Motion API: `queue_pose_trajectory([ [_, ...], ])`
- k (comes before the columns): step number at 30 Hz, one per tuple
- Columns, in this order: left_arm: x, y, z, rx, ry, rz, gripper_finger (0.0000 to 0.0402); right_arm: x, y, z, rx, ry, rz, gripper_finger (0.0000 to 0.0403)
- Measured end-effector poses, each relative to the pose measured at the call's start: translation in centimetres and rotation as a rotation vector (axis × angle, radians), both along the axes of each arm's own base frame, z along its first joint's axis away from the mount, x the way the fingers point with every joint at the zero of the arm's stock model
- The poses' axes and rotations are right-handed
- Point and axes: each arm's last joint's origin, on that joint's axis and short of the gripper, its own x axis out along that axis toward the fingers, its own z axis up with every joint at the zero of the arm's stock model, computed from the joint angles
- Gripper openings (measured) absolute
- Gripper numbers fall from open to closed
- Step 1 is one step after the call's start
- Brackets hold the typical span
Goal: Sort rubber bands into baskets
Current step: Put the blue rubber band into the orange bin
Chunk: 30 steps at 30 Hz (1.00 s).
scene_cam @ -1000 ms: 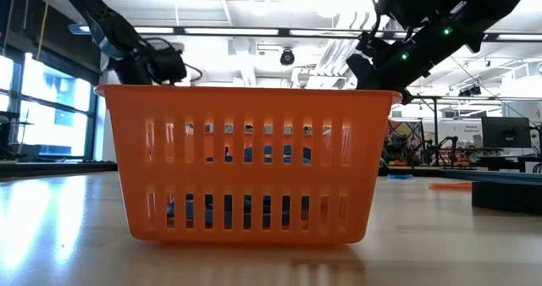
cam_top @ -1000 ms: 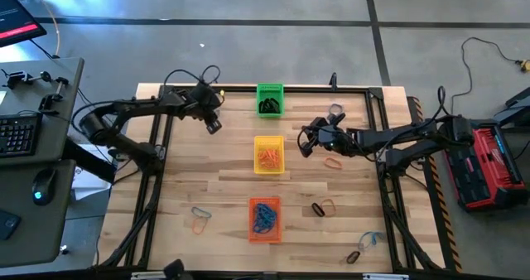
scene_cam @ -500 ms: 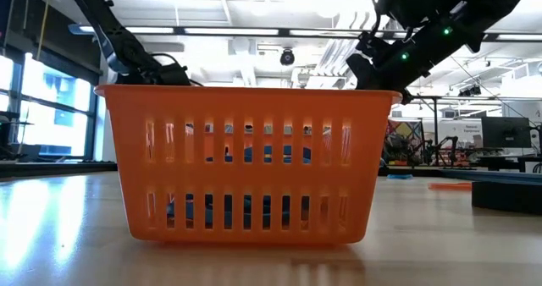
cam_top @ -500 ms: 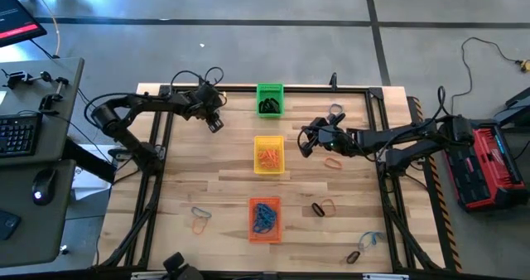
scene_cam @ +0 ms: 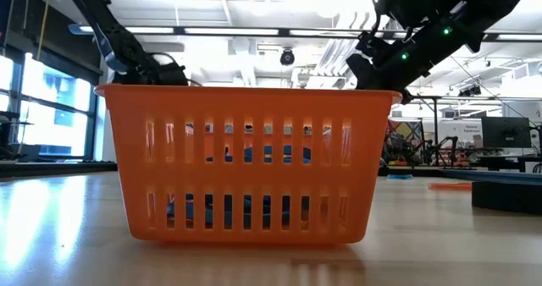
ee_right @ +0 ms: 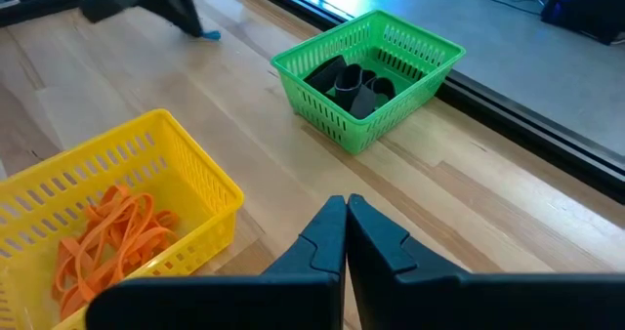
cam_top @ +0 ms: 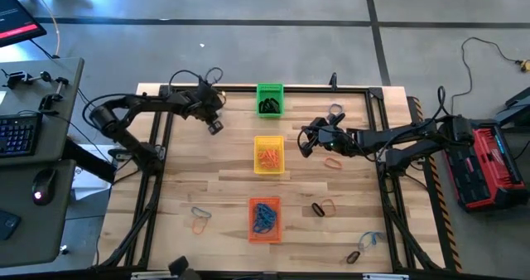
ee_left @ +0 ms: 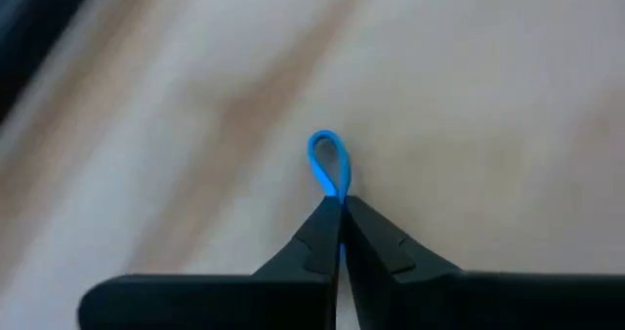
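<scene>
Left gripper (cam_top: 215, 127) sits in the upper left part of the table (cam_top: 215, 189) in the high view, left of the green basket (cam_top: 269, 98). In its wrist view the fingers (ee_left: 317, 237) are pressed together on a blue rubber band (ee_left: 328, 162); the loop sticks out past the tips, just above the wood.

Right gripper (cam_top: 305, 146) hangs right of centre in the high view, just right of the yellow basket (cam_top: 268, 154). Its wrist view shows the fingers (ee_right: 327, 234) pressed together with nothing between them.

Baskets run in a column down the middle of the high view:
- green at the top, black bands (ee_right: 350, 81) inside;
- yellow in the middle, orange bands (ee_right: 112, 234) inside;
- orange basket (cam_top: 264, 219) at the bottom, blue bands (cam_top: 264, 216) inside. It fills the centre of the low view, with blue visible through the slots.

Loose bands on the table, high view:
- an orange loop (cam_top: 333, 162) just below the right gripper;
- a black and an orange loop (cam_top: 323, 206) right of the orange basket;
- a small group (cam_top: 199, 219) at lower left;
- a group (cam_top: 365, 244) at lower right, colours hard to tell.
</scene>
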Motion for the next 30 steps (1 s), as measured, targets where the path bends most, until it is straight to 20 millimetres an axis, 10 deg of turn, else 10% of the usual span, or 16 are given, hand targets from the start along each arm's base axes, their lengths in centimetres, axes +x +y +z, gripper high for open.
queue_pose_trajectory([
  [7, 1.9, -3.6, 3.4, 0.054, -0.104, -0.115, 0.0001, 0.0, 0.0, 0.0, 0.0, 0.0, 0.0, 0.0],
  [30, 10.0, -24.0, 13.2, 0.126, -0.432, -0.949, 0.0, 0.0, 0.0, 0.0, 0.0, 0.001, 0.001, 0.0],
])
